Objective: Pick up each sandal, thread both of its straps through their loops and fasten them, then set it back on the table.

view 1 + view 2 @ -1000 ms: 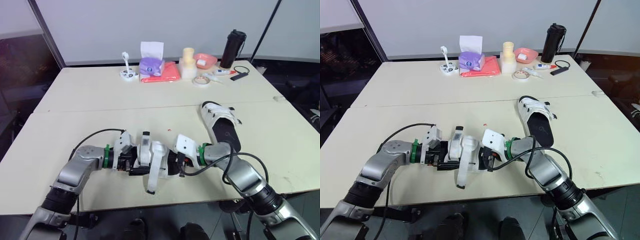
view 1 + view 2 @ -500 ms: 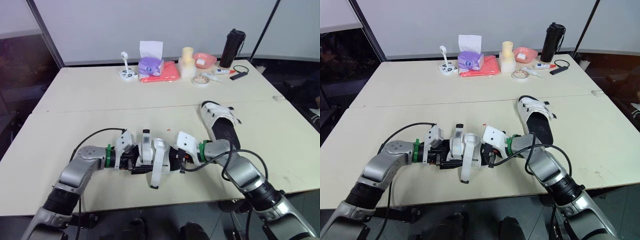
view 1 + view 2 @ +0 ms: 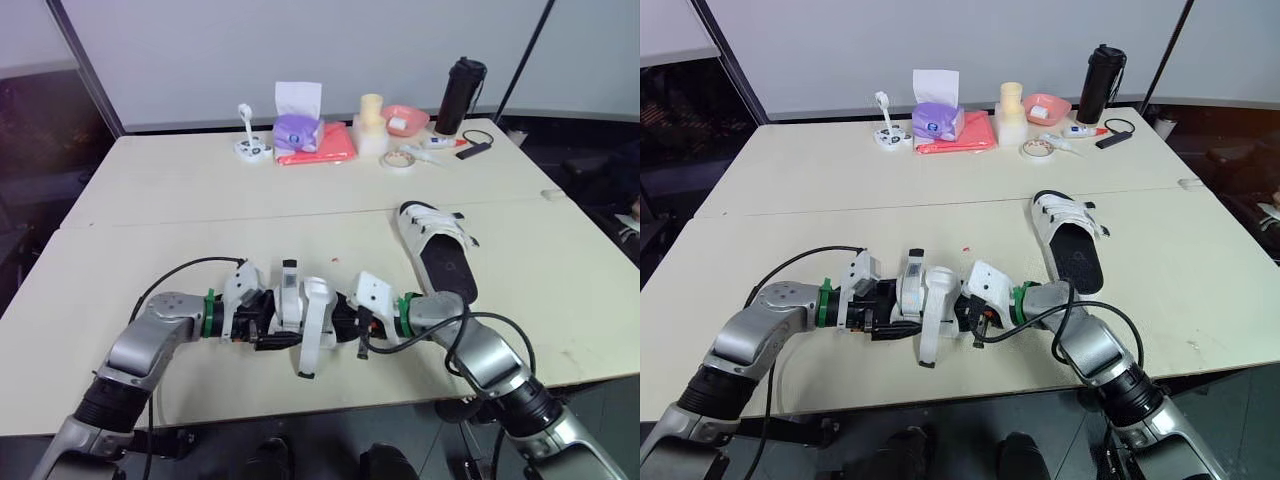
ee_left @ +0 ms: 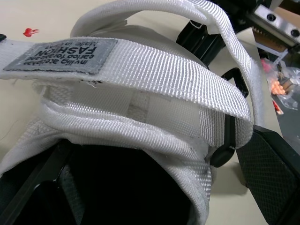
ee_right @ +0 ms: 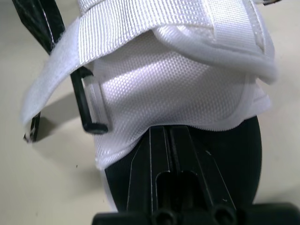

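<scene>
Barely any change from a second ago: white webbing sandal with a black sole (image 3: 305,318) is held as before between both grippers, low over the front of the cream table (image 3: 200,230). Right forearm looks a touch lower, but the head view has shifted too.

Left gripper (image 3: 262,325): closed on the sandal, a finger (image 4: 269,171) either side of the upper. Right gripper (image 3: 345,318): both fingers are shut together over the black footbed, not clamped on the sole's edge.

One loose strap (image 3: 308,350) hangs down toward the table, unfastened. Black plastic loop (image 5: 86,101) stands out from the side of the upper, with nothing through it that I can see. Matching second sandal (image 3: 438,243) lies flat on the table to the right, well apart.

Handling, judged: light shoe; sole fairly stiff, webbing soft and floppy. Best to hold by the sole or heel with one gripper and pinch the strap near its tip with the other, since a grip further back would let the end droop past the narrow loop.
</scene>
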Motion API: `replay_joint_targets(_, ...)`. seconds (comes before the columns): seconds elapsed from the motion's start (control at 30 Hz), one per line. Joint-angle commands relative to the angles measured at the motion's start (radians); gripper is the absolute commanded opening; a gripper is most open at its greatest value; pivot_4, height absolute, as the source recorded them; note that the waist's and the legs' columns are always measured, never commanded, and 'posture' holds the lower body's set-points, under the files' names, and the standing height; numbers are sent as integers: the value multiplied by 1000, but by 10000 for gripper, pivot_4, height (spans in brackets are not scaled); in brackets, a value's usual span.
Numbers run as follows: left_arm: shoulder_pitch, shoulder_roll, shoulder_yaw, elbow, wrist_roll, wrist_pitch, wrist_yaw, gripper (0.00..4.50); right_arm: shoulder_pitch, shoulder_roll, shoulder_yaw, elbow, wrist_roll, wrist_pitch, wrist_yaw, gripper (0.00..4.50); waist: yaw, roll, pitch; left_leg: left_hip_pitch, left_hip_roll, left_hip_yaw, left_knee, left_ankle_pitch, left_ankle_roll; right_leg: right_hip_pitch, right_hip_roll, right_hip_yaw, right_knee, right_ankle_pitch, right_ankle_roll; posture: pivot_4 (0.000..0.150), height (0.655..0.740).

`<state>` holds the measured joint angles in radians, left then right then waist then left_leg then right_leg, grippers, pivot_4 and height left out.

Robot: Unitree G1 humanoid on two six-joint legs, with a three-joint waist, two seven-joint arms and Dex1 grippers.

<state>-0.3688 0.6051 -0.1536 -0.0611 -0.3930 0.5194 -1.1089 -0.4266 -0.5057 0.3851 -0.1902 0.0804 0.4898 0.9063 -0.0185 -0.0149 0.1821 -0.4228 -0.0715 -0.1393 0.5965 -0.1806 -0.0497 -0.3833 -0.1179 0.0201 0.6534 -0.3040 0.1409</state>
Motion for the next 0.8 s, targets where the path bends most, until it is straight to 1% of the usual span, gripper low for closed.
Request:
replay_joint_targets(0.03,-17,-3,25,-33,-17,-1,11,44344,47,45,20,74,1,-65,-16,0,-1,0,0,0,0,0,0,0,0,0,0,0,0,0,0,1500,7344)
replay_joint_targets(0.17,-15,-3,25,-40,-22,4,16,44344,79,75,21,142,-19,-147,-30,0,-8,-1,-1,5,1,1,-1,0,0,3,1,1,0,0,0,1500,7344)
replay_joint_targets(0.27,-9,25,37,-54,-35,19,1,44344,96,51,66,185,-76,-188,-22,0,-12,-1,-1,14,1,1,-4,0,0,11,1,1,-1,0,-1,1500,7344)
replay_joint_targets(0.37,-7,73,62,-64,-49,34,-27,44344,97,40,80,204,-108,-211,-15,0,-18,-1,-2,14,1,0,-4,0,0,12,1,1,-1,0,-1,1500,7344)
replay_joint_targets(0.5,5,194,126,-94,-98,60,-108,44344,85,31,74,208,-118,-216,-6,0,-23,-1,-3,14,1,0,-5,0,0,11,1,1,-2,0,-1,1500,7344)
replay_joint_targets(0.6,9,251,167,-132,-183,125,-168,44344,78,27,76,208,-123,-215,2,0,-22,0,-3,14,1,0,-5,0,0,11,0,1,-2,-1,-1,1500,7344)
replay_joint_targets(0.73,9,271,188,-209,-324,251,-213,44344,68,23,76,214,-128,-213,16,0,-22,-2,-5,15,3,0,-5,-1,0,11,0,1,-4,-1,-3,1500,7344)
replay_joint_targets(0.8,12,272,176,-230,-350,282,-219,44344,63,20,74,218,-131,-214,23,0,-22,-2,-5,15,4,0,-5,-1,0,11,0,1,-4,-2,-4,1500,7344)
